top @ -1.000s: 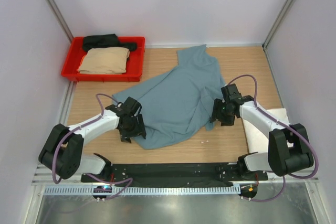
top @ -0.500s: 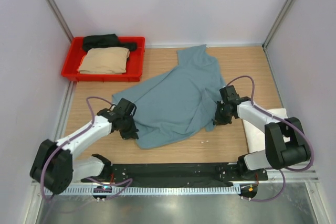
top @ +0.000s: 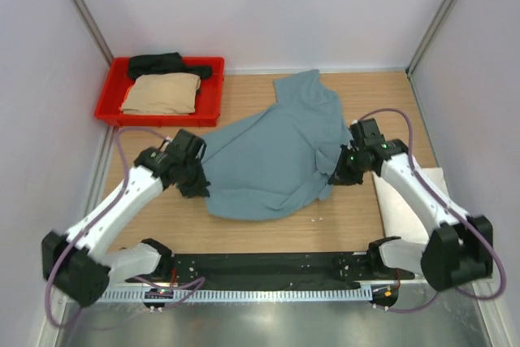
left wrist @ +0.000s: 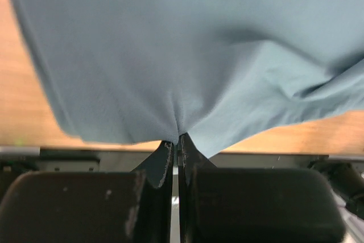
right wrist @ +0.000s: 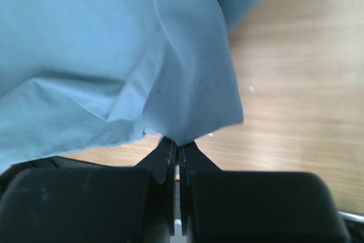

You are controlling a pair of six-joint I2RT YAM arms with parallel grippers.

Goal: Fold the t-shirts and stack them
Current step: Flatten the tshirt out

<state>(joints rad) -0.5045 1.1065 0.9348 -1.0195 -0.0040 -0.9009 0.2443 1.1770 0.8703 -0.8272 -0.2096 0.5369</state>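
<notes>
A dusty teal-blue t-shirt (top: 272, 156) lies crumpled across the middle of the wooden table. My left gripper (top: 197, 178) is shut on its left edge, and the cloth (left wrist: 187, 55) rises pinched from between the closed fingertips (left wrist: 166, 151). My right gripper (top: 341, 170) is shut on the shirt's right edge, the fabric (right wrist: 114, 55) bunched at its fingertips (right wrist: 168, 147). A folded tan t-shirt (top: 162, 93) and a black t-shirt (top: 162, 63) rest in the red tray (top: 213, 95). A folded white t-shirt (top: 398, 201) lies at the right, partly under my right arm.
The red tray sits at the back left corner. Pale walls and metal posts close in the table on three sides. The black base plate (top: 260, 267) runs along the near edge. Bare wood (top: 382, 99) shows to the right of the teal shirt.
Both grippers have shut on the teal shirt's edges. The arms have lifted and moved away from the near edge, drawing the shirt's near hem up and back.
</notes>
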